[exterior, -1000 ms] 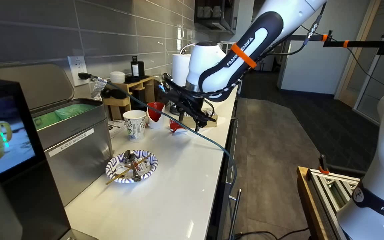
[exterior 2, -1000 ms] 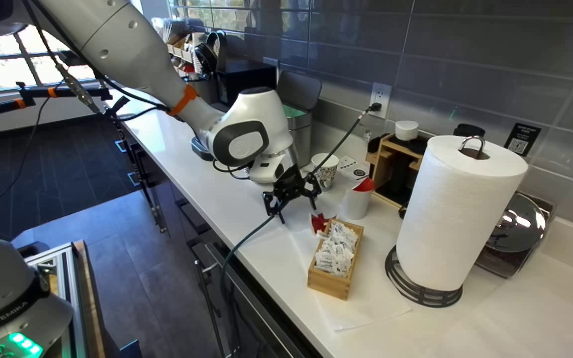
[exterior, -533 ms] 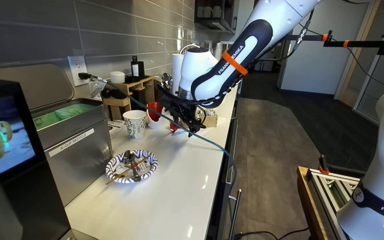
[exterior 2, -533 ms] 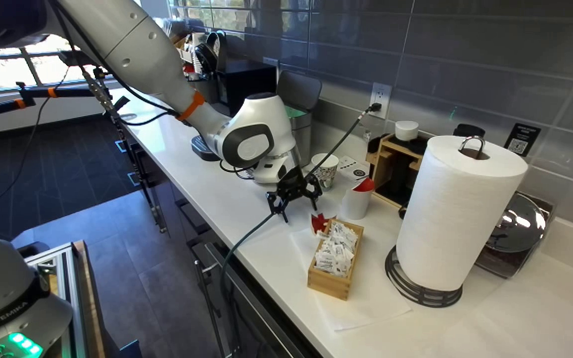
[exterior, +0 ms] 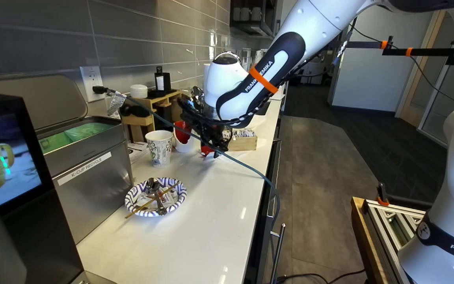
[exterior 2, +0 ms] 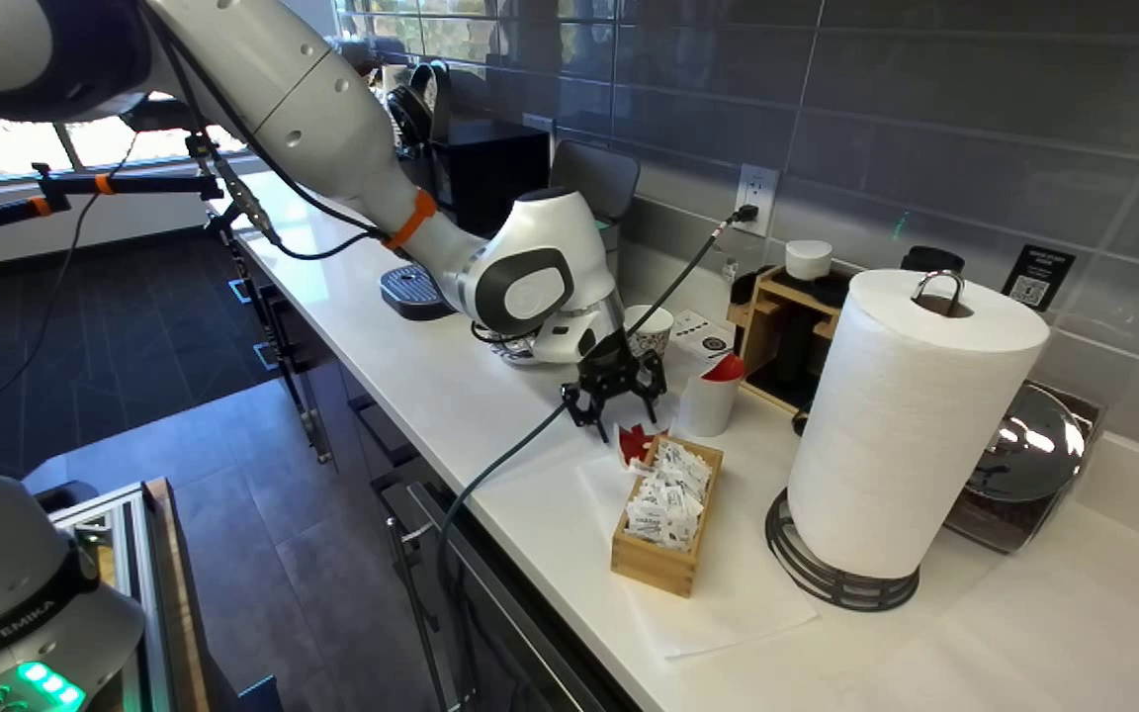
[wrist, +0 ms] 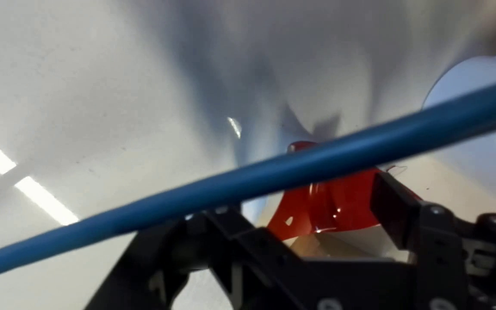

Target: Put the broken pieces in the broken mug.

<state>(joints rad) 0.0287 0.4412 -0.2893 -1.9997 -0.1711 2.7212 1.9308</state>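
Observation:
The broken mug (exterior: 183,145) stands upright on the counter, white outside with a red inside and a jagged rim; it also shows in an exterior view (exterior 2: 710,403) and at the right edge of the wrist view (wrist: 472,159). A glossy red broken piece (exterior 2: 635,442) lies beside it, by the wooden box; it also shows in an exterior view (exterior: 205,150). In the wrist view the red piece (wrist: 347,202) lies beyond and between the spread fingers, partly hidden by a cable. My gripper (exterior 2: 629,427) is open and empty, low over the counter close to the piece. Only one piece is clearly visible.
A blue cable (wrist: 248,183) runs from the wall outlet across the gripper area. A wooden box of packets (exterior 2: 654,569) stands against the piece. A paper cup (exterior: 160,148), a patterned bowl (exterior: 180,203), a paper towel roll (exterior 2: 916,425) and a wooden stand (exterior 2: 777,341) are nearby.
The arm has moved along and across the counter, bringing the open gripper closer to the red piece and the broken mug. The mug, piece and box have not moved.

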